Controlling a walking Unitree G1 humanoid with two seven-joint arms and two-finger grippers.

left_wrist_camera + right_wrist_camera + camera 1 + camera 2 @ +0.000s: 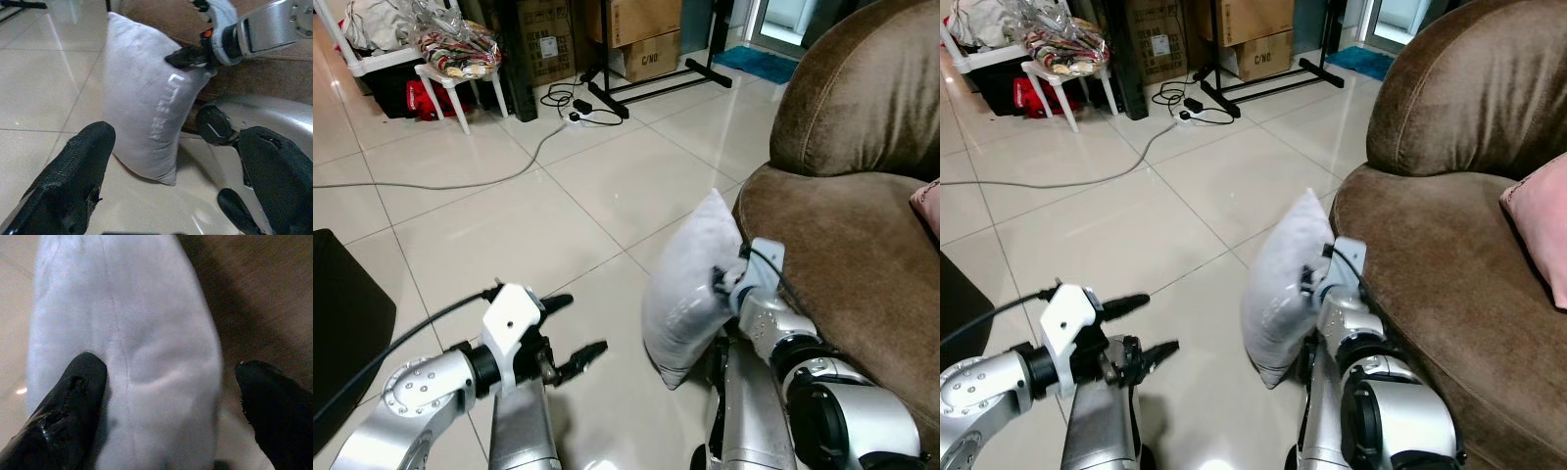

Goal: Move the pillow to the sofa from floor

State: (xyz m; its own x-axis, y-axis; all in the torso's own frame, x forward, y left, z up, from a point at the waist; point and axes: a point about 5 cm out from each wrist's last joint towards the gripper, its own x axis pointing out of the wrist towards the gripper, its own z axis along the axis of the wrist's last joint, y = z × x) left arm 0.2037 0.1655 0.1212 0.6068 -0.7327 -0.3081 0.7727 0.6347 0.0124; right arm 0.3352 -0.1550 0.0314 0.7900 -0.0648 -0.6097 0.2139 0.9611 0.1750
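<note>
Right claw [722, 282] was open around the grey pillow [690, 289], which stood upright on the floor [607, 186] against the sofa [847, 245]. Left claw [576, 331] hovered spread at the pillow's 9 o'clock.

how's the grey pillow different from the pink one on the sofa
The grey pillow stands upright with its lower corner on the tiled floor; the pink pillow lies on the brown sofa seat. The grey pillow is in full view; the pink one is cut off by the frame edge. The right gripper is at the grey pillow; nothing touches the pink one. Both look soft.
</note>
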